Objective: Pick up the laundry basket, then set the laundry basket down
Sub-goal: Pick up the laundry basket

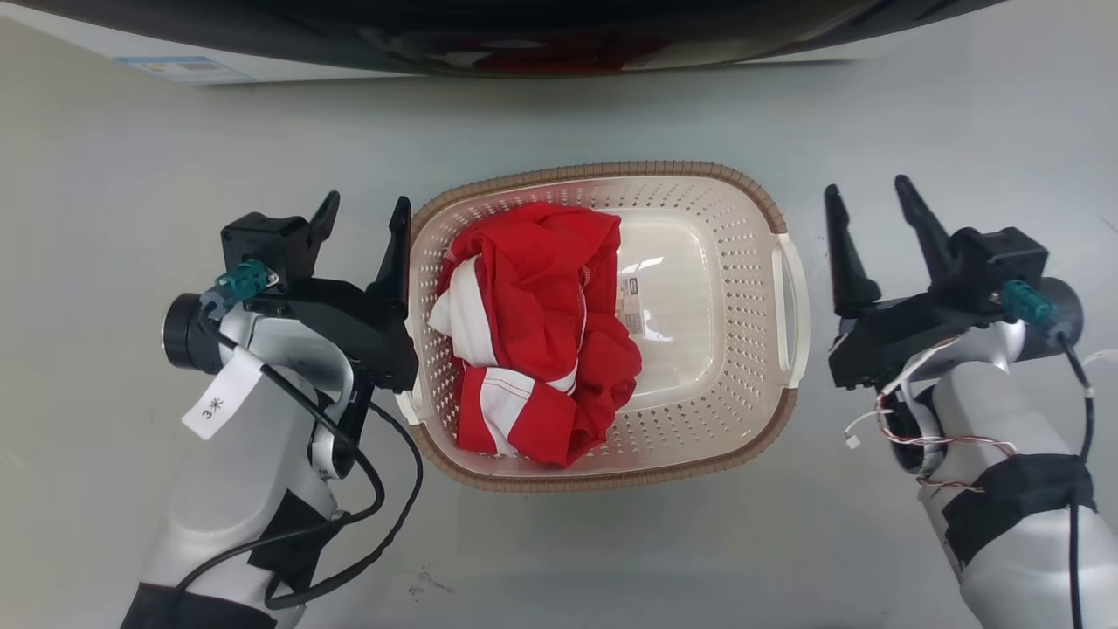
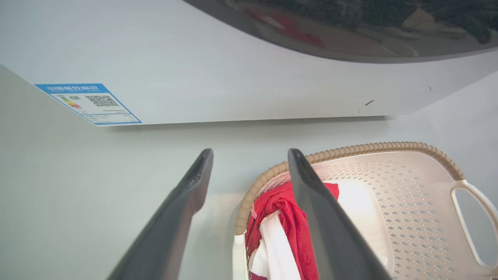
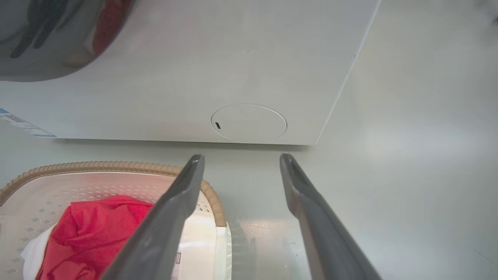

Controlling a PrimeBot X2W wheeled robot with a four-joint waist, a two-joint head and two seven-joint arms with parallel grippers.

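Note:
The laundry basket (image 1: 742, 262), cream with a brown rim, sits on the floor between my arms, holding a red and white garment (image 1: 541, 288). My left gripper (image 1: 362, 210) is open at the basket's left side, its inner finger over the rim. In the left wrist view the left gripper (image 2: 251, 152) straddles the near rim of the basket (image 2: 408, 202). My right gripper (image 1: 865, 186) is open just right of the white right handle (image 1: 790, 306). In the right wrist view the right gripper (image 3: 242, 156) has one finger over the basket (image 3: 97, 167). Whether either gripper touches it is unclear.
The white washer (image 2: 233, 70) with its dark round door (image 1: 524, 44) stands just beyond the basket. A blue energy label (image 2: 87, 103) is on its front. Pale floor (image 1: 131, 175) surrounds the basket on all sides.

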